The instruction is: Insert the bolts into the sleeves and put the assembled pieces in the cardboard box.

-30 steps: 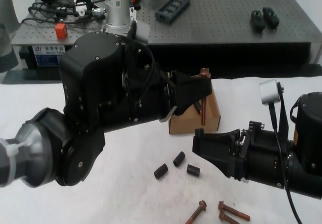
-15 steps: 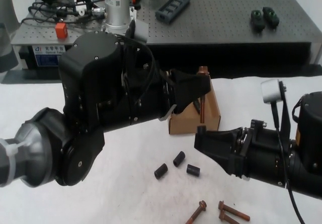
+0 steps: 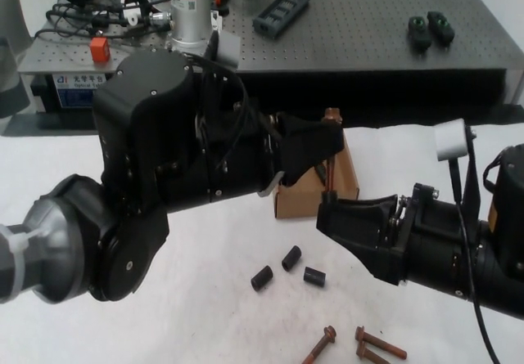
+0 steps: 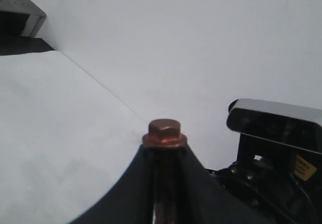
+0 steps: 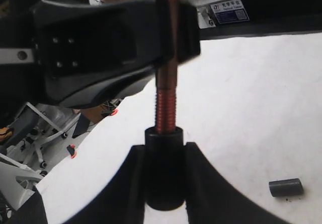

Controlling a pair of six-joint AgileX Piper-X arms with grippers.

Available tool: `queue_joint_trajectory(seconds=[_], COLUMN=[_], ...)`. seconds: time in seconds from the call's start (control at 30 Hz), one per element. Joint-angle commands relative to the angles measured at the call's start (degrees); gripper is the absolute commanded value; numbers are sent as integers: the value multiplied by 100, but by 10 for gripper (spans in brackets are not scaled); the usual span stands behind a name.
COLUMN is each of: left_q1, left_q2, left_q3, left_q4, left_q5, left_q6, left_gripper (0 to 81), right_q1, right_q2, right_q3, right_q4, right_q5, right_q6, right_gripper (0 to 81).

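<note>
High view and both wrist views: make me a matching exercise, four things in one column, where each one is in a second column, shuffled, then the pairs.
1. copper-coloured hex-head bolt
2. black cylindrical sleeve at the bolt's threaded tip
3. brown cardboard box
4. three loose black sleeves

A. lying loose, nearer than the box
B. gripped in the right pincer
C. standing farthest back on the white cloth
D. gripped in the left pincer

Pairs: 1-D, 2-B, 3-C, 4-A.

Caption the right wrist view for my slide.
The copper bolt in the left pincer meets the black sleeve held by the right pincer.
</note>
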Motion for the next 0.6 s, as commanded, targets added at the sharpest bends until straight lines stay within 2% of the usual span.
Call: queue_joint_trajectory(seconds=[0.0,0.13,0.23,0.3,0.47,0.5,0.57], left_q1=[-11,-11,-11,-11,-11,-11,-11], left_q2=[-44,-44,-44,-44,-44,-44,-44], left_q3=[-9,-9,-9,-9,-9,-9,-9], left_q4=[-52,-52,-52,-52,-37,4,151], left_q5=[115,374,553,630,450,353,254], left_q6=[-40,-79,-93,-92,-79,-79,-69], left_gripper=[6,6,6,77,493,529,510], right_q1=[-3,-3,-3,-3,-31,-61,-192], right_q2=[-71,-71,-71,-71,-71,-71,-34], right_q3=[-37,-37,-37,-37,-52,-50,-102], right_q4=[-207,-256,-497,-752,-1127,-1130,-1002], right_q5=[-251,-138,255,495,1148,1340,1863], right_q6=[-36,-48,-48,-72,-545,-699,-1067], right_gripper=[24,24,24,24,24,24,24])
